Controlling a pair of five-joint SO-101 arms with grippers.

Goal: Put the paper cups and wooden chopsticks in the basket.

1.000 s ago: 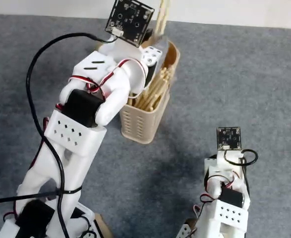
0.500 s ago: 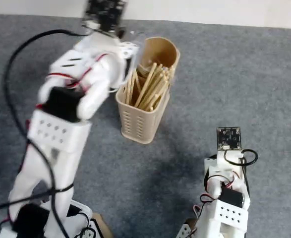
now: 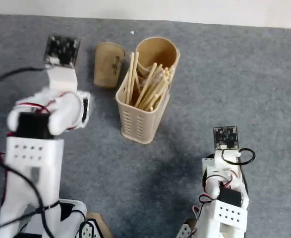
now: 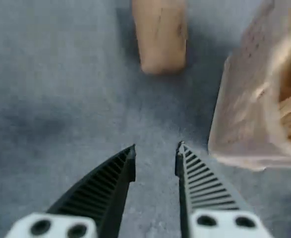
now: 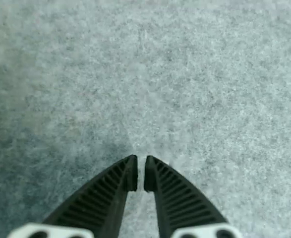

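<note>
The left gripper [image 4: 155, 153] is hanging with jaws spread and empty, the right gripper [image 5: 140, 171] with jaws pressed together on nothing. The left one should be closing gently across the width of the paper cup [image 3: 109, 64], not crushing it. The cup is lying on its side at upper centre-left of the high view, just beside the basket [image 3: 140, 124], long axis running up-down, wider end seemingly pointing to the top edge.

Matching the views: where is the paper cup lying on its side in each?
High view: paper cup lies on the carpet beside the basket.
Left wrist view: paper cup ahead of the left gripper, basket alongside.
Right wrist view: carpet at the right gripper.
Shared landmark: the basket.
</note>
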